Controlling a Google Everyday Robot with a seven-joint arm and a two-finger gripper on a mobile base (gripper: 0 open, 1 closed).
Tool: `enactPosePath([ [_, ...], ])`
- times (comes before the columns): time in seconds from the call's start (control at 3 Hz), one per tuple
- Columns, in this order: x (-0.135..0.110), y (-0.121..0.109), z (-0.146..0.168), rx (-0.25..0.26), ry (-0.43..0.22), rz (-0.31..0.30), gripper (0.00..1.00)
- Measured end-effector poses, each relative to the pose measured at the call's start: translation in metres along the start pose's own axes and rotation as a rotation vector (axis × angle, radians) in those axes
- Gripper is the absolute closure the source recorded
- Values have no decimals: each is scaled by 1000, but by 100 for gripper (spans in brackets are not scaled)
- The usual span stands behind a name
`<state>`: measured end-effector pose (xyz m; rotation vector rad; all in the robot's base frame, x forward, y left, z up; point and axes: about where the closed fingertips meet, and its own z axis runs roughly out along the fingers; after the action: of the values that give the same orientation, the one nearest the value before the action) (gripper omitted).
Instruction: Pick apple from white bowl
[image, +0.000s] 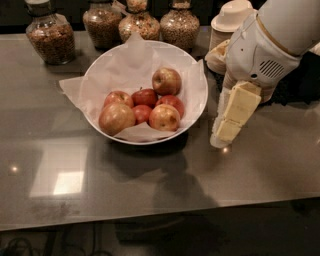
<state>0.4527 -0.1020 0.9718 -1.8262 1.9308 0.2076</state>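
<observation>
The white bowl (196, 107), lined with crumpled white paper, stands on the dark grey table in the middle of the camera view. It holds several apples. The apple (116, 118), the largest, yellowish-tan with a red blush, lies at the bowl's front left. My gripper (221, 139) hangs from the white arm at the right. It points down, just outside the bowl's right rim, well above the table. It holds nothing and is well to the right of the apple.
Smaller dark red apples (145, 97) and two yellow-red apples (166, 81) share the bowl. Several glass jars (50, 36) of grain stand along the back. Stacked paper bowls (233, 19) stand at back right behind my arm. The table's front edge (150, 220) runs below.
</observation>
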Motion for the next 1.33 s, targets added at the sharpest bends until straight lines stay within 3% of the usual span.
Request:
enactPosePath([
  [0.33, -26, -5, 17, -1, -85, 1, 0],
  [0.67, -86, -7, 35, 3, -192, -29, 0],
  [1.0, -149, 2, 59, -20, -245, -57, 0],
  [1.33, -191, 14, 79, -37, -258, -48, 0],
])
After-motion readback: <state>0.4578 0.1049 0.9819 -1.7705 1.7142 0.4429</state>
